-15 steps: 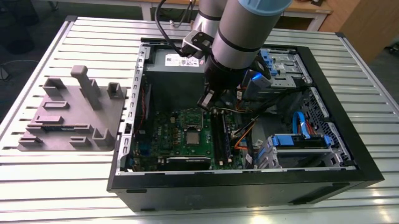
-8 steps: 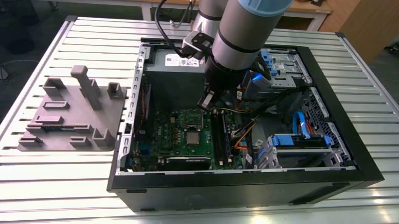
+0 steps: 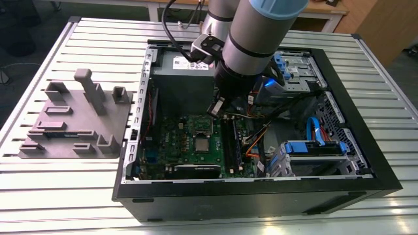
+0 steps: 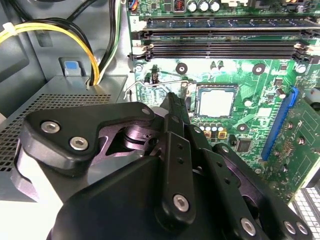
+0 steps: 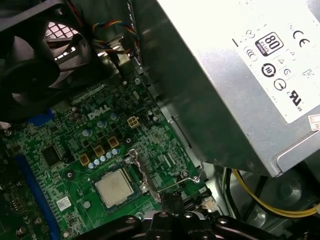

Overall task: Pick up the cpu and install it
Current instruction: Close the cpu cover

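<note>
The cpu (image 3: 202, 144) lies flat in the socket on the green motherboard (image 3: 171, 142) inside the open computer case. Its silvery top shows uncovered in both wrist views (image 4: 216, 102) (image 5: 114, 187). My gripper (image 3: 215, 109) hangs above the board, a little beyond the socket towards the big grey power supply box (image 3: 186, 63). Its black fingers (image 4: 173, 107) are pressed together with nothing between them. The tip (image 5: 172, 201) is close to the thin wire socket lever (image 5: 186, 181), which stands off the board beside the socket; I cannot tell whether they touch.
Black memory slots (image 4: 220, 50) run beside the socket, and a fan (image 5: 35, 70) sits at the case wall. Yellow cables (image 4: 85, 40) pass by the power supply. Blue drive brackets (image 3: 313, 147) fill the case's right side. A grey fixture block (image 3: 75, 120) stands on the slatted table at the exterior view's left.
</note>
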Controlling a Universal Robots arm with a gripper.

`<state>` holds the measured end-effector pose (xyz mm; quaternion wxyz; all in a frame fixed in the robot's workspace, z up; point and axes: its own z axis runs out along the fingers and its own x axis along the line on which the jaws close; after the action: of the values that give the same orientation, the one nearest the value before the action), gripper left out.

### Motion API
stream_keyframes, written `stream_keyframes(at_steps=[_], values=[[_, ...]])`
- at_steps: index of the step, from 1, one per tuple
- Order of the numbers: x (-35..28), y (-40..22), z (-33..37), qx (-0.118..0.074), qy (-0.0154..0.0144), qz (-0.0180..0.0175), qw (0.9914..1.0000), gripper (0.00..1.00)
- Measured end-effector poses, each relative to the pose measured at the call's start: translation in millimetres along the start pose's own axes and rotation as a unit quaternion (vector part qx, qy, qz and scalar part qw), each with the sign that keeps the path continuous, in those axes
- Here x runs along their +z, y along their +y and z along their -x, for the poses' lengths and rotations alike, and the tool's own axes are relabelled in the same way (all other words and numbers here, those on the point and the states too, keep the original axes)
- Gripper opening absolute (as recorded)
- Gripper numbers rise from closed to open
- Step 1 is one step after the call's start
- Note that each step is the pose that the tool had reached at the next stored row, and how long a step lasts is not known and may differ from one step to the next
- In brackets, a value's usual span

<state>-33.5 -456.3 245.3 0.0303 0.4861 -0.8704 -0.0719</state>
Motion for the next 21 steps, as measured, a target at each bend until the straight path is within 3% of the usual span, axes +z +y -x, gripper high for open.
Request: stream_keyframes(at_steps=[21], values=[[-1.1,-5.8,-9.5,0.000,0.0004,-0.0002,1.00000,0.10]])
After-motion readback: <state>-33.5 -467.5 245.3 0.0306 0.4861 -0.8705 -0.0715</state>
